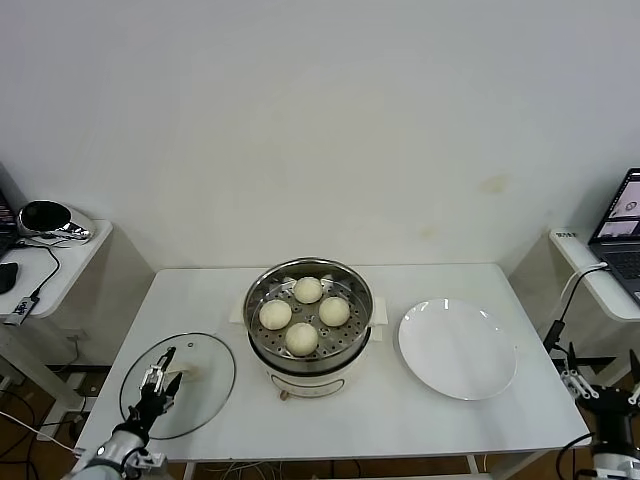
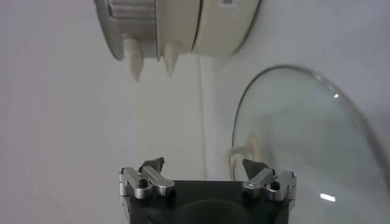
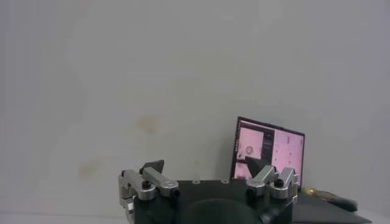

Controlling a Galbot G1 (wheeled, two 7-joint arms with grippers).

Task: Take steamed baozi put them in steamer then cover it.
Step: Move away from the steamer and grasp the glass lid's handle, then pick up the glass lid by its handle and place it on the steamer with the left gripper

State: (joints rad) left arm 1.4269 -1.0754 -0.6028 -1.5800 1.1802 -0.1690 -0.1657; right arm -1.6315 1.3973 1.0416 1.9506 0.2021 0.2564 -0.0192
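**Buns are in; the lid is what I have left to lift**

I count all four cream-white steamed baozi (image 1: 304, 314) on the perforated tray of the round stainless-steel steamer (image 1: 309, 355) at the centre of the head view. The clear glass cover with its metal rim (image 1: 205, 395) lies flat on the white table (image 1: 400, 420) at lower left. I judge it rigid, fairly heavy, slippery and breakable, so I'd take it by the cream-white oblong handle (image 2: 242, 152), not the glass.

My left gripper (image 1: 158, 381) hangs over the cover, jaws spread and empty. The right gripper (image 1: 600, 385) waits at the lower right edge, spread too.

Only the left wrist view shows the handle ahead of the fingertips; the right wrist view shows just wall and an open laptop (image 3: 269, 150). The round white plate (image 1: 457, 348) appears only from the head.
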